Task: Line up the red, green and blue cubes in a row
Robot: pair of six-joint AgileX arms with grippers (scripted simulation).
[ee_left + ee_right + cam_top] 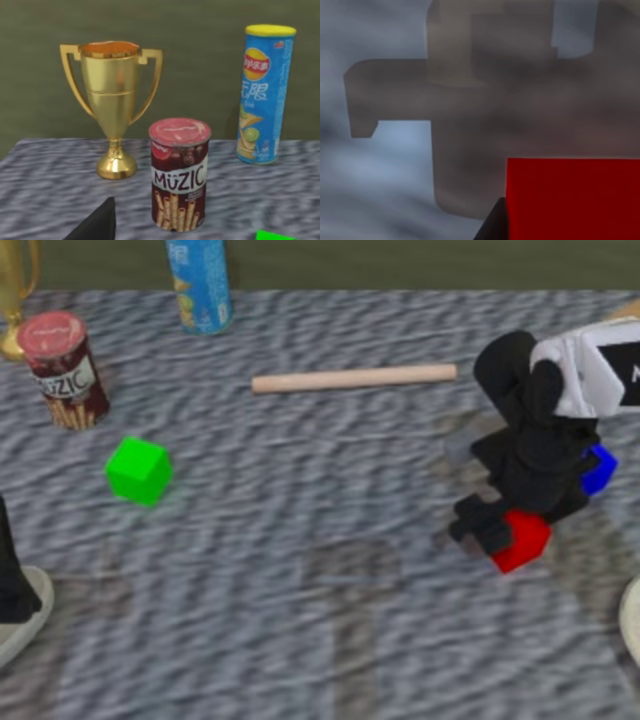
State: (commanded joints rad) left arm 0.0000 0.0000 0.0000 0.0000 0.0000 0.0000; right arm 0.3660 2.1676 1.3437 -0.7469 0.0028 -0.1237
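Note:
The red cube (524,540) lies at the table's right, and my right gripper (497,528) is shut on it. In the right wrist view the red cube (572,197) fills the near corner, with one dark finger (492,226) against its side. The blue cube (599,469) peeks out just behind that arm, mostly hidden by it. Far to the left sits the green cube (138,470), alone; a sliver of the green cube (274,235) also shows in the left wrist view. My left arm (10,575) is parked at the left edge.
A wooden rod (355,378) lies across the back middle. A Müzic snack can (65,370), a gold trophy (14,300) and a blue chips tube (200,285) stand at the back left. A white rim (632,625) shows at the right edge.

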